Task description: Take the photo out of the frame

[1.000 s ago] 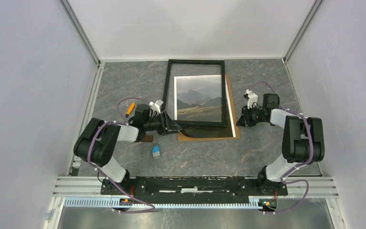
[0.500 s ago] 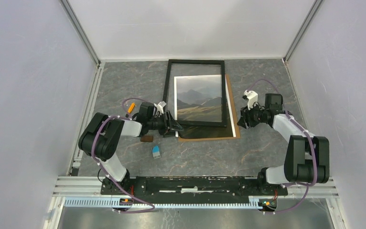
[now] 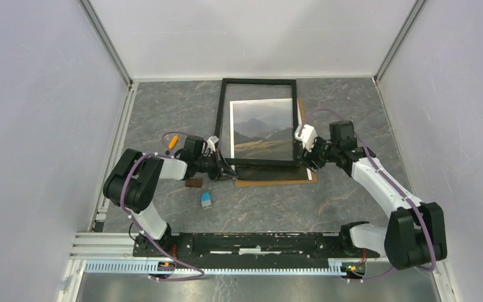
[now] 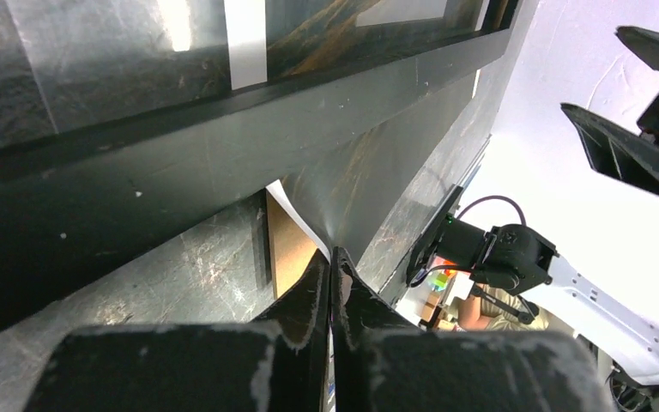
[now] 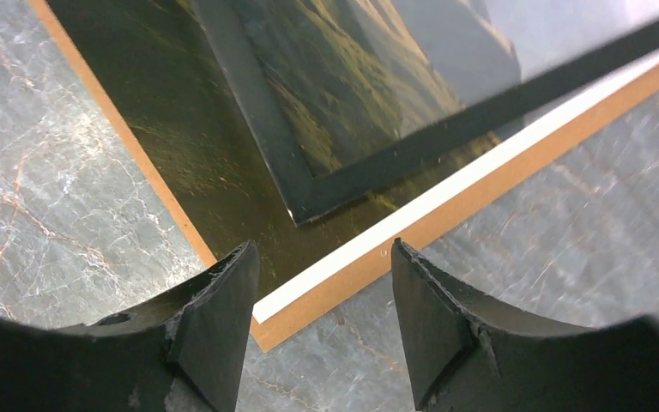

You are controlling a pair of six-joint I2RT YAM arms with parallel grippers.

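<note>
Left pincer: clamps narrow on near-left corner of large white-bordered landscape photo. Lies on brown backing board at middle of grey marbled counter, beneath offset black-rimmed glass frame, long axis toward far edge. Right pincer: gapes wide over near-right corner, higher up.

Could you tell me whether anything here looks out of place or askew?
Yes. The frame lies offset on top of its own contents: the photo and the brown backing board stick out past its right and near edges rather than lining up beneath it.
</note>
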